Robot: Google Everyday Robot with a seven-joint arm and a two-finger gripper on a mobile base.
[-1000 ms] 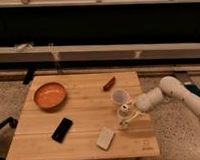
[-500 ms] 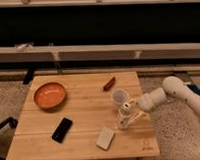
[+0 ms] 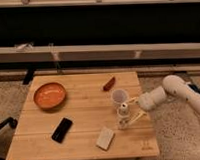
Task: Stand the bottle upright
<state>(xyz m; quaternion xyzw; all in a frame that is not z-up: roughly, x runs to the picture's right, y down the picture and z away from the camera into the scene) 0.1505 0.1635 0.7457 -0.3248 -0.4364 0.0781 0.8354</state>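
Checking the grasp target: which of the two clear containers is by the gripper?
The bottle, white-capped, sits at the gripper; the open-topped cup stands farther back on the table.

White arm enters from the right, elbow raised (forearm angled down-left). Gripper (image 3: pixel 131 111) sits low over the table's right side.

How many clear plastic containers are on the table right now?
2. The translucent cup stands near the table's right edge; the bottle is just in front of it, upright, white cap on top, with the gripper at its right side. None appear hidden.
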